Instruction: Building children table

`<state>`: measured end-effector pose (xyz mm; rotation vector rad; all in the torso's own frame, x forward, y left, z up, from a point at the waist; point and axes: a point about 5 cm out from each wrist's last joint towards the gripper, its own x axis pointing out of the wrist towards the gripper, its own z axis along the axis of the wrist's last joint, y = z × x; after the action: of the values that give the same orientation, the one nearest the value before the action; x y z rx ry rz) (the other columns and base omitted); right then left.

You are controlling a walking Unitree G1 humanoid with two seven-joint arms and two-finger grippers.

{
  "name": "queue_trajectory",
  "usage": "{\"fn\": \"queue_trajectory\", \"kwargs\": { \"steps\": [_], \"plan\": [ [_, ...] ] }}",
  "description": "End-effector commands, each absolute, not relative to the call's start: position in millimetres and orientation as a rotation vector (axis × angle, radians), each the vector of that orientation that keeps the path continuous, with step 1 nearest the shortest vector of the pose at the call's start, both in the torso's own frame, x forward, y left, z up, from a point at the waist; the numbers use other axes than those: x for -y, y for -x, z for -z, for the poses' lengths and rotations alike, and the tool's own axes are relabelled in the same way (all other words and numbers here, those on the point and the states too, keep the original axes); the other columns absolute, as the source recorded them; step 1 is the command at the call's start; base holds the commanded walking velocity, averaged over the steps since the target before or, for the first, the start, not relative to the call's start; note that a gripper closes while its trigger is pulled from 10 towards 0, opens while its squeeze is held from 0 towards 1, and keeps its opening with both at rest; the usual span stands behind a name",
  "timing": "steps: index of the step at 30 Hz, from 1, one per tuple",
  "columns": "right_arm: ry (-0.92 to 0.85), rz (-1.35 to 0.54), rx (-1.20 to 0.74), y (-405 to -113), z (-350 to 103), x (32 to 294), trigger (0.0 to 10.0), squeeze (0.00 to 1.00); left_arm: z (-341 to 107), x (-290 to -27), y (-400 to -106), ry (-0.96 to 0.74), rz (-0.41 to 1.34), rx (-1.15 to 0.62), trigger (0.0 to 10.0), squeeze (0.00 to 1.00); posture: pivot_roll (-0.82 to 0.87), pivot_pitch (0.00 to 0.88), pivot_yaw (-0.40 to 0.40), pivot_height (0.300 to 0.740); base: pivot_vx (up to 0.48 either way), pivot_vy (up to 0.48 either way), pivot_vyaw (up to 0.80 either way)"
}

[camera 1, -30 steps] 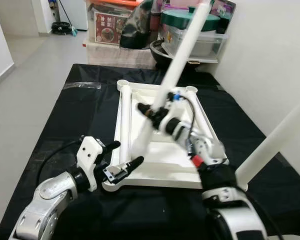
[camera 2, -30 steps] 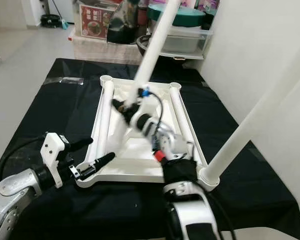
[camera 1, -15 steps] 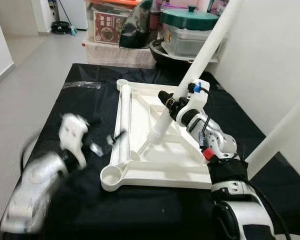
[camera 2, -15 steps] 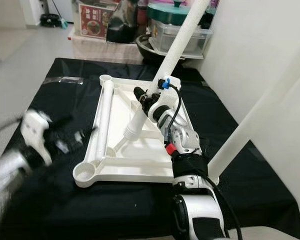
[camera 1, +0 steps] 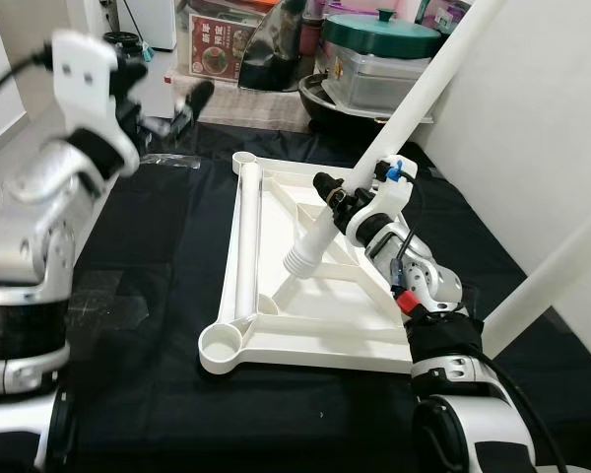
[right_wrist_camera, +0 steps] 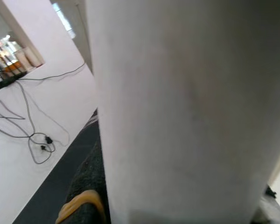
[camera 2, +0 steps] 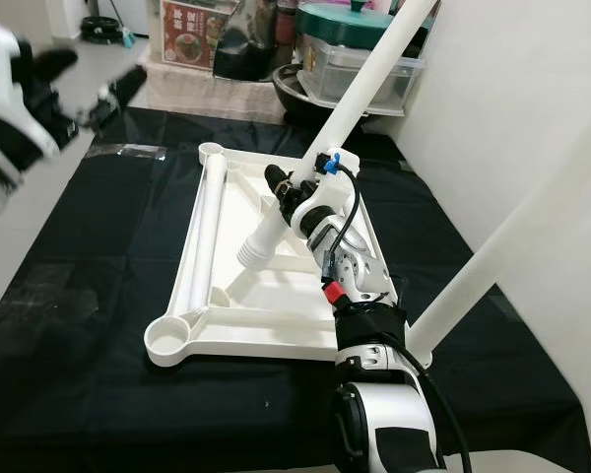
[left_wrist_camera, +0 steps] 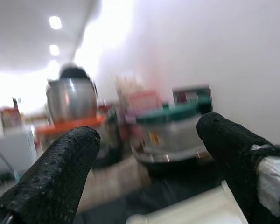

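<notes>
We hold the white table leg (camera 1: 404, 118) tilted in our right pincer (camera 1: 337, 200), its ribbed end over the upturned white tabletop (camera 1: 276, 335) (on the black bench (camera 1: 138, 374)). Our left pincer (camera 1: 163, 103) is raised, fingers spread, holding nothing.

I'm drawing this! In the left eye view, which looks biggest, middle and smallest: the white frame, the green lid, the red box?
1. White frame, by far the biggest.
2. Green lid.
3. Red box, a bit smaller than the lid, though partly hidden.
The lid and box stand farther back, so they look smaller than they really are.
</notes>
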<state>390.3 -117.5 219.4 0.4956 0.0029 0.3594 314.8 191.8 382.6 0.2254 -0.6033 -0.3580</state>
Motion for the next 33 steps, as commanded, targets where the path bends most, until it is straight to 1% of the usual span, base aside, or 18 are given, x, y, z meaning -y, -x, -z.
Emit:
{"fn": "queue_trajectory", "kwargs": {
  "steps": [1,2,3,4,5,6,8,9,10,13,15,18,19,21,22,26,28,33],
  "plan": [
    [-0.499,-0.326,0.046,-393.2,-229.3,127.0,0.0,0.00,-394.5,-189.9,-313.3,-0.254,0.346,0.616,10.0,0.00,0.10,0.000,-0.216,0.740,0.000,0.000,0.00],
    [-0.499,-0.326,0.046,-393.2,-229.3,127.0,0.0,0.00,-394.5,-189.9,-313.3,-0.254,0.346,0.616,10.0,0.00,0.10,0.000,-0.216,0.740,0.000,0.000,0.00],
    [-0.503,-0.323,0.052,-394.2,-231.4,128.6,0.0,0.00,-418.6,-188.2,-308.5,-0.260,0.333,0.676,10.0,0.00,0.11,0.000,-0.233,0.740,0.000,0.000,0.00],
    [-0.503,-0.323,0.052,-394.2,-231.4,128.6,0.0,0.00,-418.6,-188.2,-308.5,-0.260,0.333,0.676,10.0,0.00,0.11,0.000,-0.233,0.740,0.000,0.000,0.00],
    [-0.504,-0.325,0.055,-395.0,-232.6,129.6,0.0,0.00,-441.7,-184.8,-301.7,-0.262,0.328,0.738,10.0,0.00,0.12,0.000,-0.250,0.740,0.000,0.000,0.00],
    [-0.504,-0.325,0.055,-395.0,-232.6,129.6,0.0,0.00,-441.7,-184.8,-301.7,-0.262,0.328,0.738,10.0,0.00,0.12,0.000,-0.250,0.740,0.000,0.000,0.00],
    [-0.503,-0.331,0.051,-396.0,-232.9,131.2,0.0,0.00,-475.1,-174.9,-287.8,-0.245,0.341,0.837,10.0,0.00,0.12,0.000,-0.270,0.740,0.000,0.000,0.00],
    [-0.503,-0.331,0.051,-396.0,-232.9,131.2,0.0,0.00,-475.1,-174.9,-287.8,-0.245,0.341,0.837,10.0,0.00,0.12,0.000,-0.270,0.740,0.000,0.000,0.00],
    [-0.502,-0.333,0.046,-396.4,-232.1,132.7,0.0,0.00,-485.4,-168.0,-282.4,-0.238,0.359,0.870,10.0,0.00,0.15,0.000,-0.318,0.740,0.000,0.000,0.00],
    [-0.502,-0.334,0.042,-396.7,-231.5,133.9,0.0,0.00,-490.8,-163.5,-279.5,-0.234,0.371,0.887,10.0,0.00,0.15,0.000,-0.322,0.740,0.000,0.000,0.00],
    [-0.498,-0.342,0.036,-397.2,-230.7,134.6,0.0,0.00,-497.8,-157.6,-277.7,-0.205,0.385,0.900,10.0,0.00,0.15,0.000,-0.343,0.740,0.000,0.000,0.00],
    [-0.496,-0.345,0.034,-397.9,-230.5,135.3,0.0,0.00,-501.2,-156.5,-278.9,-0.188,0.381,0.895,10.0,0.00,0.15,0.000,-0.353,0.740,0.000,0.000,0.00],
    [-0.496,-0.347,0.032,-398.1,-229.8,135.5,0.0,0.00,-503.4,-156.2,-281.3,-0.194,0.367,0.887,10.0,0.00,0.16,0.000,-0.376,0.740,0.000,0.000,0.00],
    [-0.496,-0.349,0.029,-398.2,-228.9,135.2,0.0,0.00,-505.1,-155.1,-282.9,-0.195,0.367,0.880,10.0,0.00,0.16,0.000,-0.376,0.740,0.000,0.000,0.00],
    [-0.494,-0.352,0.025,-398.2,-227.9,134.2,0.0,0.00,-507.0,-156.0,-283.2,-0.182,0.364,0.880,10.0,0.00,0.14,0.000,-0.353,0.740,0.000,0.000,0.00],
    [-0.492,-0.357,0.026,-398.1,-228.5,132.8,0.0,0.00,-509.4,-161.2,-279.5,-0.141,0.361,0.890,10.0,0.00,0.14,0.000,-0.342,0.740,0.000,0.000,0.00],
    [-0.493,-0.357,0.027,-398.2,-228.6,133.7,0.0,0.00,-508.9,-159.3,-279.6,-0.123,0.380,0.877,10.0,0.00,0.15,0.000,-0.371,0.740,0.000,0.000,0.00],
    [-0.491,-0.361,0.017,-397.9,-225.2,134.8,0.0,0.00,-503.3,-151.6,-288.0,-0.158,0.395,0.822,10.0,0.00,0.15,0.000,-0.386,0.740,0.000,0.000,0.00]
  ]
}}
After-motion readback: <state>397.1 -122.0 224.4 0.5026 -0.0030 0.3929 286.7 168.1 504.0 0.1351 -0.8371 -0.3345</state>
